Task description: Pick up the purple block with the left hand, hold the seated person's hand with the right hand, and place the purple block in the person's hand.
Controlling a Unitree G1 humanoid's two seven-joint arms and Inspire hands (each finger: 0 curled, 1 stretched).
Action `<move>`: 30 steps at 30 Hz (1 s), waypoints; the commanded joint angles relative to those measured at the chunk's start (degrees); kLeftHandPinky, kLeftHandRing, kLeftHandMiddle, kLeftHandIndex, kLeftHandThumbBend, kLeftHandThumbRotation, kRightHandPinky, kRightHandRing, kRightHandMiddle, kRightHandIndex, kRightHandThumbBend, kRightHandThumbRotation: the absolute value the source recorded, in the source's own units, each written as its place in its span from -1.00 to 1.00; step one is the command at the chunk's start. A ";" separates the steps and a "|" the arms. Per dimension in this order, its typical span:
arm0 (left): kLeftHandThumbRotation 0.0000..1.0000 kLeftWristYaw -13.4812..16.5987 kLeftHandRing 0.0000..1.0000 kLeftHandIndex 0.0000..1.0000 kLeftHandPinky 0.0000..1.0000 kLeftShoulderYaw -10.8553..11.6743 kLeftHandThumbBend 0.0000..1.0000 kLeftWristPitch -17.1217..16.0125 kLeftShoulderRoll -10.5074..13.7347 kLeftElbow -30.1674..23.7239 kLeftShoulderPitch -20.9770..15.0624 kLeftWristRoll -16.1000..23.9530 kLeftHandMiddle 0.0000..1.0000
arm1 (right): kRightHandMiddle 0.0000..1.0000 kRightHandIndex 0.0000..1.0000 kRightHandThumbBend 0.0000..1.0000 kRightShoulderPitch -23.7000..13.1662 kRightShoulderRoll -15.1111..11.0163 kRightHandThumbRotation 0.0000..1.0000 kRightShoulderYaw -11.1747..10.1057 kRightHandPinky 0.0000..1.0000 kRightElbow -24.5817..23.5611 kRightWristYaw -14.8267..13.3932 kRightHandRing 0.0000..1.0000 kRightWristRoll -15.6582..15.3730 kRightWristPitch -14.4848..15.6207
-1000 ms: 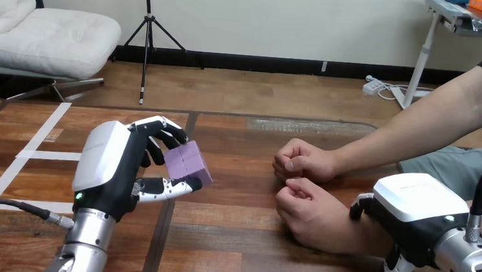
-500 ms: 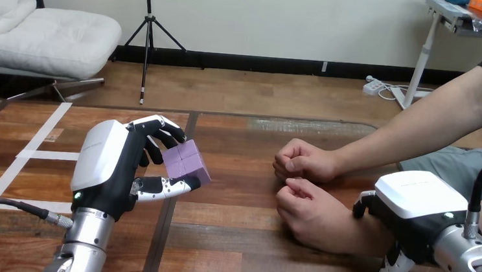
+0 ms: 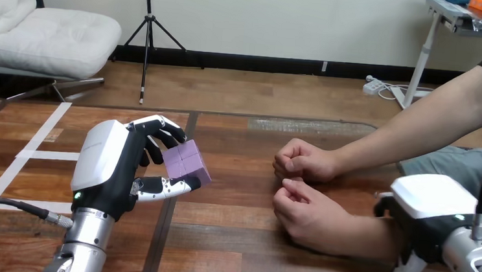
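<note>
Nearest, the robot's right hand (image 3: 433, 204) is laid over the person's forearm (image 3: 367, 233), just behind the wrist, sliding back along it towards the elbow, as if stroking it; whether it's closed round the arm can't be told. The left hand (image 3: 103, 164) is held up off the table (image 3: 230, 239), curled round the purple block (image 3: 187, 161), which is pinched between fingertips and thumb. Ahead of the right hand, the person's nearer hand (image 3: 307, 213) is seen loosely fisted, knuckles up. Just beyond it, a 2nd fist (image 3: 305, 159) is rested.
</note>
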 commanded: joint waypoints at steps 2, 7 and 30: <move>-1.00 0.48 -0.17 0.10 -0.31 1.13 0.20 -1.23 0.83 -2.54 -2.23 0.37 0.00 | 0.63 0.60 0.55 -2.70 0.40 -0.81 -0.71 0.56 0.87 -2.88 0.61 -1.09 1.91; -1.00 0.19 -0.17 0.10 -0.31 1.22 0.20 -1.06 0.83 -2.58 -2.18 0.24 0.00 | 0.65 0.63 0.54 -3.07 0.61 -0.77 -0.36 0.59 1.49 -3.18 0.63 -1.98 3.54; -1.00 0.56 -0.17 0.11 -0.30 1.28 0.20 -1.68 1.07 -2.31 -2.20 0.42 0.02 | 0.65 0.64 0.52 -4.18 0.60 -0.72 0.36 0.60 4.29 -4.61 0.64 -1.30 4.77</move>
